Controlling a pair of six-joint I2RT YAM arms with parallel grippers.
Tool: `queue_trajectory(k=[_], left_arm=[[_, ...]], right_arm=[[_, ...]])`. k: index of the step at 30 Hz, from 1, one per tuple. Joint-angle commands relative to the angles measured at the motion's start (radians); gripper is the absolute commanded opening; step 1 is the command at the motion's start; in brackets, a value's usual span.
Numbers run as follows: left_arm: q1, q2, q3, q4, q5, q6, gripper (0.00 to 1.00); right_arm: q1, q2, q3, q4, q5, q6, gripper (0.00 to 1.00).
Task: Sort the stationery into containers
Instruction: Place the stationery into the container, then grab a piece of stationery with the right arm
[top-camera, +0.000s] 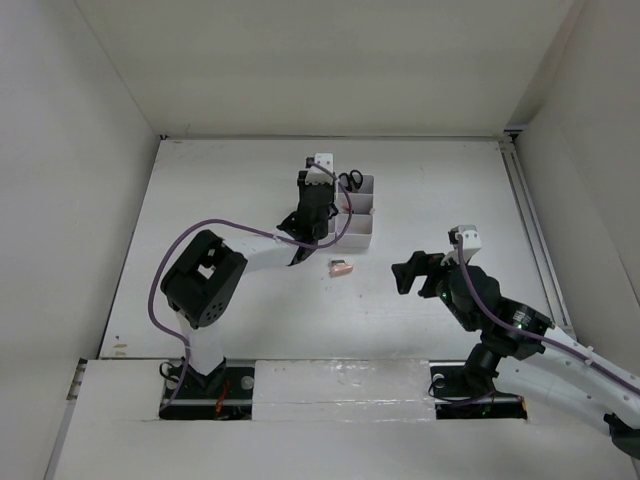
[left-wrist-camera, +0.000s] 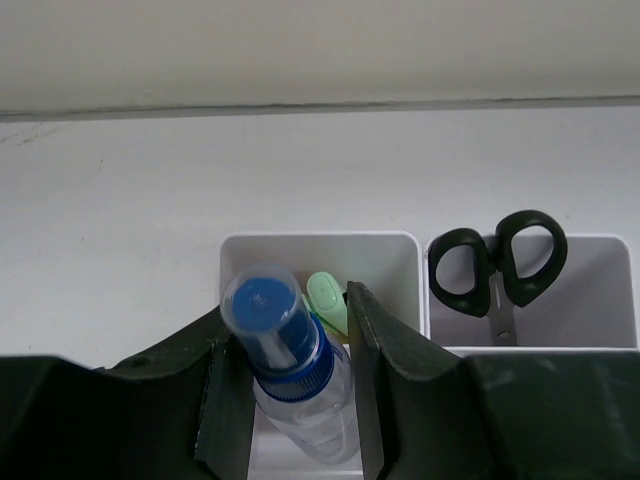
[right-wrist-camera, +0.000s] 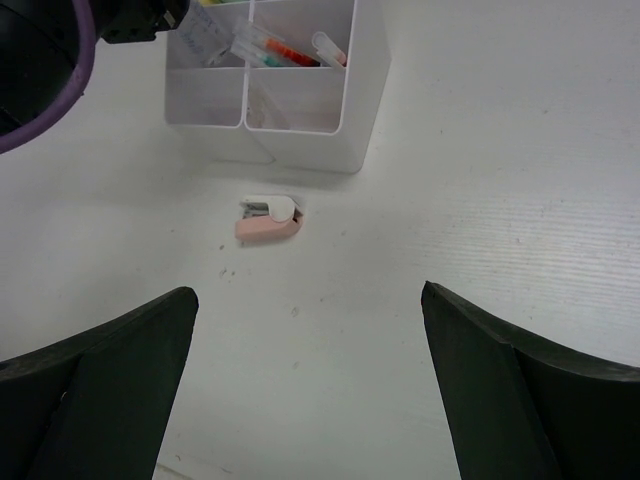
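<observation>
The white organizer (top-camera: 360, 212) stands at the back middle of the table. My left gripper (top-camera: 316, 200) hovers over its left side. In the left wrist view it (left-wrist-camera: 290, 400) is shut on a clear tube with a blue cap (left-wrist-camera: 272, 315), standing tilted in a compartment (left-wrist-camera: 320, 238) beside a green highlighter (left-wrist-camera: 327, 295). Black-handled scissors (left-wrist-camera: 497, 265) stand in the compartment to the right. My right gripper (top-camera: 410, 272) is open and empty (right-wrist-camera: 310, 380), raised over the table. A small pink-and-white item (right-wrist-camera: 268, 220) lies ahead of it, before the organizer (right-wrist-camera: 300, 125). Red pens (right-wrist-camera: 285, 50) lie in a middle compartment.
The table is enclosed by white walls on three sides. A purple cable (top-camera: 170, 265) loops off the left arm. The left arm (right-wrist-camera: 40, 50) fills the top left of the right wrist view. The pink item (top-camera: 341, 267) lies between the two grippers.
</observation>
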Motion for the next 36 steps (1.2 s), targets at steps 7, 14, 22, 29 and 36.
queue_trajectory(k=[7, 14, 22, 29, 36], left_arm=[[0.006, 0.014, 0.042, 0.072, -0.005, 0.000, 0.00], [0.006, 0.004, 0.031, 0.061, -0.005, -0.020, 0.20], [0.006, -0.064, -0.024, 0.070, -0.005, -0.051, 0.66], [-0.017, -0.223, -0.070, 0.035, -0.038, -0.072, 0.91], [-0.060, -0.403, -0.079, -0.149, -0.047, -0.124, 1.00]], right_arm=[[0.011, -0.013, 0.007, 0.044, -0.007, -0.018, 1.00], [0.011, -0.013, 0.007, 0.054, -0.016, -0.027, 1.00], [0.011, -0.013, -0.002, 0.054, -0.016, -0.027, 1.00], [0.011, -0.013, -0.002, 0.063, -0.026, -0.037, 1.00], [0.011, -0.013, -0.002, 0.063, -0.038, -0.046, 1.00]])
